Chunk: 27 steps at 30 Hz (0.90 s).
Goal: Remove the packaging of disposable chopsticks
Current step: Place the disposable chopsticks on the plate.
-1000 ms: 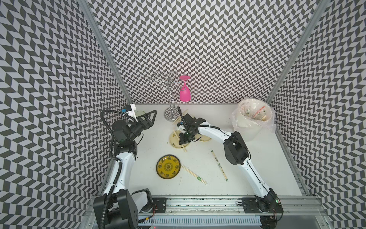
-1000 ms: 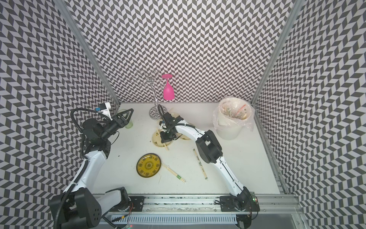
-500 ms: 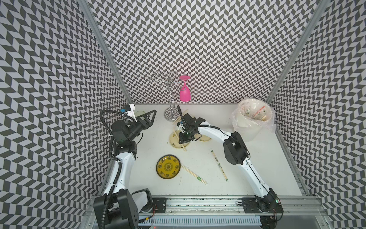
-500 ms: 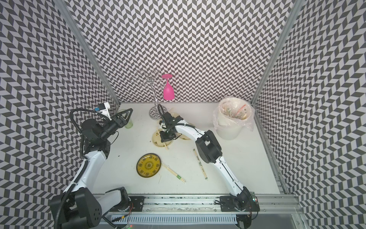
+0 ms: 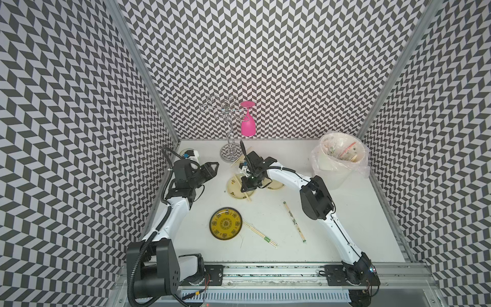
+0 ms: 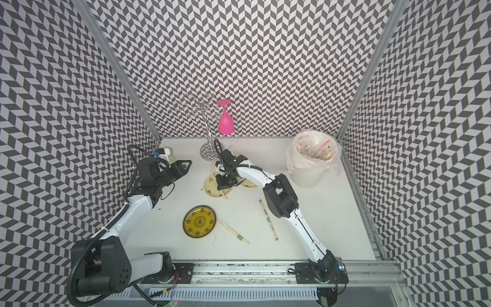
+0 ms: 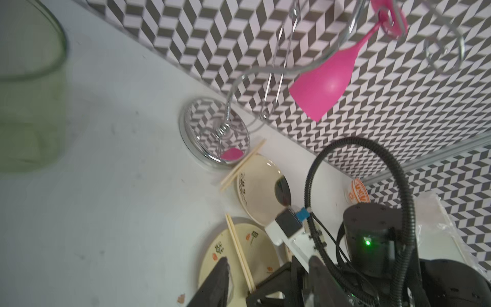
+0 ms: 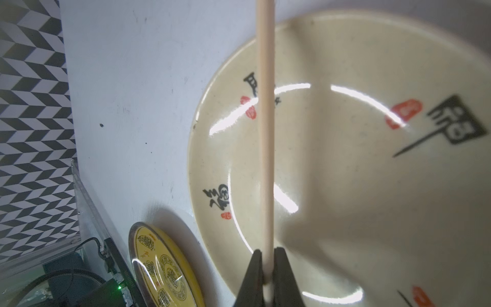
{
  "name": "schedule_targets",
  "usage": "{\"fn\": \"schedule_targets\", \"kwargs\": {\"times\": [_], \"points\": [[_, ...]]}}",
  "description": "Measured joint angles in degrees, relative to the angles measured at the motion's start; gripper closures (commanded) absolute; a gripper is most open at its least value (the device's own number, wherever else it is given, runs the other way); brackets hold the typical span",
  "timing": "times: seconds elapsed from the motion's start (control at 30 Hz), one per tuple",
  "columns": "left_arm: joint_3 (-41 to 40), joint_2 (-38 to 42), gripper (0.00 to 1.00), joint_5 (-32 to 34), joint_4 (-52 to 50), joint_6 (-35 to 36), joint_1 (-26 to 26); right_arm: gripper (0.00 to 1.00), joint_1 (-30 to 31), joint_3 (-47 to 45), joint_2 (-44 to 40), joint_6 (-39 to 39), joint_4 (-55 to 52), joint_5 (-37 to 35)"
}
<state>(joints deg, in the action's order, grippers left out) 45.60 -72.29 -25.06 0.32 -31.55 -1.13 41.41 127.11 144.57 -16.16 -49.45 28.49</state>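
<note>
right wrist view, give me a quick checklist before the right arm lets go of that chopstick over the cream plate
1. Grip: right gripper shut on the chopsticks - ok.
2. Sleeve off: the visible length is bare wood - ok.
3. Landing spot: cream plate lies right under the stick - ok.
4. Both sticks clamped: only one shaft shows between the jaws - cannot tell.
5. Left gripper free: jaws apart, nothing between them - ok.
6. All pairs unwrapped: green-band sleeve and printed sleeve lie on the table with sticks inside - not ok.
</note>
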Motion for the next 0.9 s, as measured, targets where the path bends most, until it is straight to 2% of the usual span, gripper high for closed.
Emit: {"fn": "schedule_targets", "kwargs": {"times": [0.1,0.27,0.3,0.37,0.47,0.63,0.9], "points": [[2.0,-2.9,0.61,4.0,-3.3,2.2,4.6,0.90,-0.5,-0.1,0.0,-0.2,0.2,0.7],[6.9,-10.9,0.62,9.2,-8.6,4.7,7.5,0.90,-1.1,-0.4,0.0,-0.9,0.5,2.0],[7.8,-12.5,0.69,9.8,-9.6,4.9,8.0,0.90,-1.2,-0.6,0.0,-1.0,0.8,2.4],[9.9,-15.6,0.71,10.6,-11.8,5.7,8.7,0.90,-1.2,-0.9,0.0,-1.1,1.1,3.1],[12.9,-19.4,0.78,11.3,-14.5,6.8,9.9,0.89,-1.2,-1.1,0.0,-1.3,1.2,3.8],[13.5,-21.3,0.94,13.4,-16.8,8.3,11.9,0.89,-1.2,-1.6,0.0,-1.4,1.4,4.9],[13.6,-24.9,0.98,16.3,-18.9,10.2,14.6,0.88,-1.1,-2.2,0.0,-1.5,1.7,6.3]]}}
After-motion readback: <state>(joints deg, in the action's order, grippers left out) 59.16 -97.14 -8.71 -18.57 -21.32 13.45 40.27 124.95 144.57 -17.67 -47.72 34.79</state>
